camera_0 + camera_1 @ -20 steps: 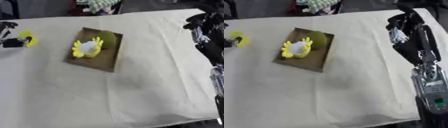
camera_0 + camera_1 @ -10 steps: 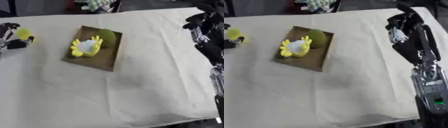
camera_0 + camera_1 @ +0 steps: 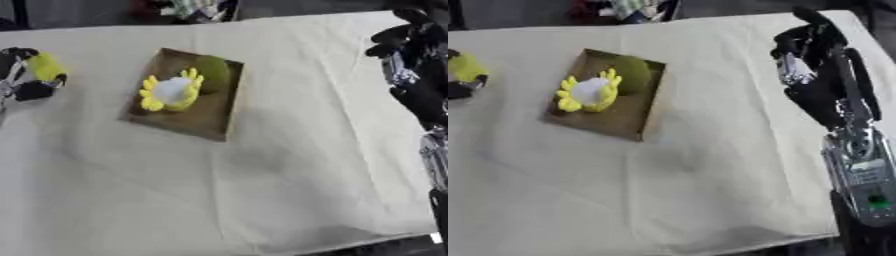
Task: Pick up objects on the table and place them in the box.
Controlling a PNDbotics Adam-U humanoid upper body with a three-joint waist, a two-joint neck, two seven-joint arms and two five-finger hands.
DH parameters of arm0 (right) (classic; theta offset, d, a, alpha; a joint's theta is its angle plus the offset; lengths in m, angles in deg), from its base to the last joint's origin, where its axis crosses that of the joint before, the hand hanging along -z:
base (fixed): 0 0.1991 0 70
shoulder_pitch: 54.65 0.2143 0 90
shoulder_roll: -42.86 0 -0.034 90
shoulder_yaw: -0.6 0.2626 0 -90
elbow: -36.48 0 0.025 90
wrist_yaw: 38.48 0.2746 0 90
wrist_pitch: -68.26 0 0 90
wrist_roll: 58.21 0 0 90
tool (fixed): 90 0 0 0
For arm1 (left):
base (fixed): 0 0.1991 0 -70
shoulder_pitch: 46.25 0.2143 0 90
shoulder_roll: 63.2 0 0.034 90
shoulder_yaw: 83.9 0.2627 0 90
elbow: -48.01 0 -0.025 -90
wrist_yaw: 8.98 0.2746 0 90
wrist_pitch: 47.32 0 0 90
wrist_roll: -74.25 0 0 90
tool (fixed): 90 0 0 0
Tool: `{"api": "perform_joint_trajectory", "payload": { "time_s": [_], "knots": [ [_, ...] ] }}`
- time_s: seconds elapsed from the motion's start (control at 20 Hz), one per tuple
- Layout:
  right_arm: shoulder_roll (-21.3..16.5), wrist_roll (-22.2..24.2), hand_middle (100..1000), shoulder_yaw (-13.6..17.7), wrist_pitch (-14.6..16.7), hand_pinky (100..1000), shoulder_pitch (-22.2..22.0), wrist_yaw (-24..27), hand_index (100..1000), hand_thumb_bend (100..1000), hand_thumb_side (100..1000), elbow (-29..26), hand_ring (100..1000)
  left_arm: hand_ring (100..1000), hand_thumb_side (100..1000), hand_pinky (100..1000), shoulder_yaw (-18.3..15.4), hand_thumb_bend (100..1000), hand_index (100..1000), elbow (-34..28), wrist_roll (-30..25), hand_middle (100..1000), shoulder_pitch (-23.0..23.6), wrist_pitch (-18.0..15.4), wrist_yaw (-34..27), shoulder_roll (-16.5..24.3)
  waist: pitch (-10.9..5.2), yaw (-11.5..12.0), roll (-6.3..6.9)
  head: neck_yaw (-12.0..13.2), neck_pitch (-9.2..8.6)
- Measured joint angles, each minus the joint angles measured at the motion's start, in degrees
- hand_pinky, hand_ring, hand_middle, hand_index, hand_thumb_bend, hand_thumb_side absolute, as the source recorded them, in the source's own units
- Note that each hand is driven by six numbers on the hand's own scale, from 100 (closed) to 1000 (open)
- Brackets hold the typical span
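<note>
Fingers of the left robot hand (image 3: 24, 80) are curling round a yellow object (image 3: 45, 66) at the worktop's (image 3: 262, 190) far-left edge, seemingly to pick it up, while the right robot hand (image 3: 807, 45) is idling, fingers curled, empty.

Bare cloth (image 3: 262, 175) near side and centre open; box (image 3: 184, 95) walls block low left-centre passage.

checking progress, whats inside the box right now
Inside the box lie a yellow-and-white flower-shaped toy and a green rounded object at its far end. The box floor around them is bare.
</note>
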Motion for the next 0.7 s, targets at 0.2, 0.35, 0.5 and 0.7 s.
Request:
{"api": "perform_joint_trajectory", "payload": {
  "time_s": [0.2, 0.35, 0.5, 0.7],
  "knots": [
    [0.0, 0.0, 621, 0.0, 0.0, 733, 0.0, 0.0, 905, 100, 478, 0.0, 621, 549, 353, 631, 0.0, 227, 758, 0.0, 2.0, 570, 0.0, 0.7, 0.3, -0.1, 0.00, 0.0, -0.09, 0.0, -0.07],
    [0.0, 0.0, 621, 0.0, 0.0, 733, 0.1, 0.0, 905, 100, 477, 0.0, 621, 469, 264, 584, 0.0, 159, 674, -0.1, 3.3, 471, 0.0, 0.7, 0.2, -0.5, 0.00, 0.0, -0.05, 0.0, -0.07],
    [0.0, 0.0, 621, 0.0, 0.0, 733, 0.1, 0.1, 905, 100, 477, 0.0, 621, 444, 241, 569, 0.0, 126, 649, -0.6, 4.1, 440, 0.0, 0.0, -0.8, -0.5, 0.00, 0.0, -0.05, 0.0, -0.07],
    [0.0, 0.0, 621, 0.0, 0.0, 733, 0.1, 0.1, 905, 100, 476, 0.0, 621, 438, 250, 568, 0.4, 100, 646, -3.9, 4.2, 435, -0.2, -1.7, -2.6, -0.5, -0.02, 0.0, -0.01, 0.0, -0.07]
  ]
}}
